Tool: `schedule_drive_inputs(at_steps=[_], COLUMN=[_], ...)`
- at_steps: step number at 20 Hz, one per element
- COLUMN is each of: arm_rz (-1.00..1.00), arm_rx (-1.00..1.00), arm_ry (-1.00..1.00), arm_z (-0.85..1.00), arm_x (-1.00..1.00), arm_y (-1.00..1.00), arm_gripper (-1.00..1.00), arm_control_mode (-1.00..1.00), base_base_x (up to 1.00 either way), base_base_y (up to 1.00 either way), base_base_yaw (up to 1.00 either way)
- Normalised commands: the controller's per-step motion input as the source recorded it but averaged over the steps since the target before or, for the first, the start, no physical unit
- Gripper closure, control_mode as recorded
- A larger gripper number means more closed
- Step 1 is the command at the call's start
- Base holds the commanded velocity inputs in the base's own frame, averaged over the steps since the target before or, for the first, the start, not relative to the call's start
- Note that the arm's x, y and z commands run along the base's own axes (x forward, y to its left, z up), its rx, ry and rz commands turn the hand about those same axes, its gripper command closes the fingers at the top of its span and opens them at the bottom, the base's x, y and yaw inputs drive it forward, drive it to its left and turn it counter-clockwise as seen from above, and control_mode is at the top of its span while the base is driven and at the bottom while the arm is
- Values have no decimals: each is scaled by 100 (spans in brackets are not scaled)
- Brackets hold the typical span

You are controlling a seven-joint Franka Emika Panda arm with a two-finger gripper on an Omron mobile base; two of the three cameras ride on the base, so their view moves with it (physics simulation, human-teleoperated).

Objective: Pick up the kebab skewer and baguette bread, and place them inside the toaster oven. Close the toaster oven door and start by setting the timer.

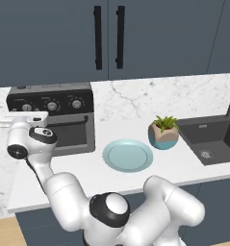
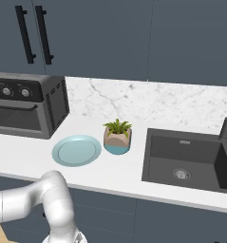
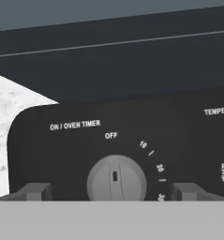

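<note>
- The pincer [image 3: 114,192] stands fully open and holds nothing; its two fingertips [image 3: 36,191] sit wide apart, one on either side of the timer knob [image 3: 116,178].
- That knob lies straight ahead of the pincer, centred in the gap between the tips, on the oven's [image 1: 63,120] black top panel. It is the leftmost of the three knobs and carries the label "ON / OVEN TIMER".
- The knob's pointer mark stands upright, aimed at "OFF", so the timer looks unset. The minute marks run clockwise round its right side.
- In the left base view the hand [image 1: 22,120] hangs level at the oven's upper left front, facing the panel head-on; I cannot tell whether the tips touch the knob or panel.
- The oven door [image 1: 73,132] stands upright and shut, its bar handle across the top of the glass. The oven sits at the left end of the counter [image 2: 129,166], against the marble wall.
- Skewer and bread cannot be made out through the dark glass; the plate [image 1: 128,155] beside the oven is bare, so they are likely inside already.
- My judgement: the coming move is a short straight advance, closing on the knob, then a clockwise roll of the wrist. The knob's axis runs along the pincer's own line, so little sideways correction seems needed.
</note>
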Motion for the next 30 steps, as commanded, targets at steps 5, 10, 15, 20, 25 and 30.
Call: schedule_drive_inputs(at_steps=[5, 10, 15, 20, 25, 30], arm_rz=[0, 0, 0, 0, 0, 0], arm_rx=[0, 0, 0, -1, -2, -2], arm_ry=[-2, -2, -2, -2, -3, -3], arm_z=[0, 0, 0, 2, 7, 7], arm_x=[15, 2, 0, 0, 0, 0], arm_y=[0, 2, 3, 0, 0, 1], arm_gripper=[-100, -100, -100, -100, -100, -100], arm_control_mode=[-100, -100, -100, -100, -100, -100], base_base_x=[0, 0, 0, 0, 0, 0], base_base_y=[0, 0, 0, 0, 0, 0], base_base_yaw=[0, 0, 0, 0, 0, 0])
